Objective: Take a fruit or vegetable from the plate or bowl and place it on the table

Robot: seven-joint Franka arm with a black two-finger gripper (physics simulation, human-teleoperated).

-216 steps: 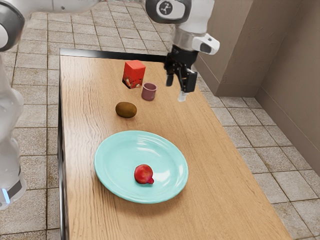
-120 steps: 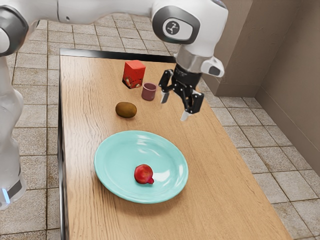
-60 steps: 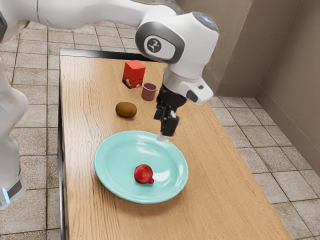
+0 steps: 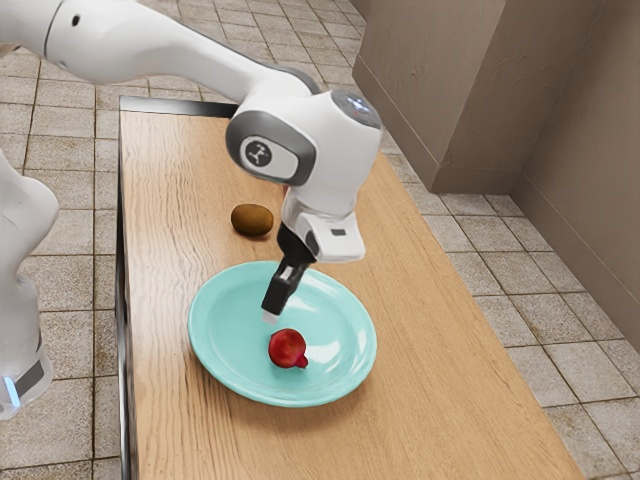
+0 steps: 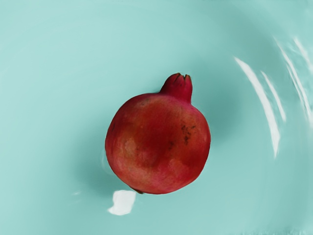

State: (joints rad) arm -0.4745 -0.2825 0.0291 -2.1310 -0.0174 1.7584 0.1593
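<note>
**Pomegranate point(image 4: 287, 348) on Plate point(image 4: 225, 330), Hand point(image 4: 270, 316) Overhead**

The work surface is a desk point(image 4: 440, 400) with a light-brown top; wood grain can be seen on it. A dark edging strip point(image 4: 180, 105) is fitted at its end beyond the plate, as seen in the exterior view. The floor point(image 4: 75, 240) around the desk is laid with square, pale grey-beige tiles. A brownish wall point(image 4: 580, 130) is located beyond the desk, on the plate's side toward the exterior view's right; a projecting corner is formed in it.

The plate is round, wide and turquoise, with a glossy finish by which bright streaks of light are reflected. A single red pomegranate is contained in it, set off-centre and lying on its side; the crown point(image 5: 177, 87) is shown clearly in the wrist view. A brown oval fruit or vegetable point(image 4: 252, 220) is placed directly on the desk, beyond the plate and apart from its rim.

The hand is positioned over the plate, tilted, near the pomegranate and apart from it. Whether the hand is set wide or narrow cannot be determined. The pomegranate is supported by the plate.
</note>
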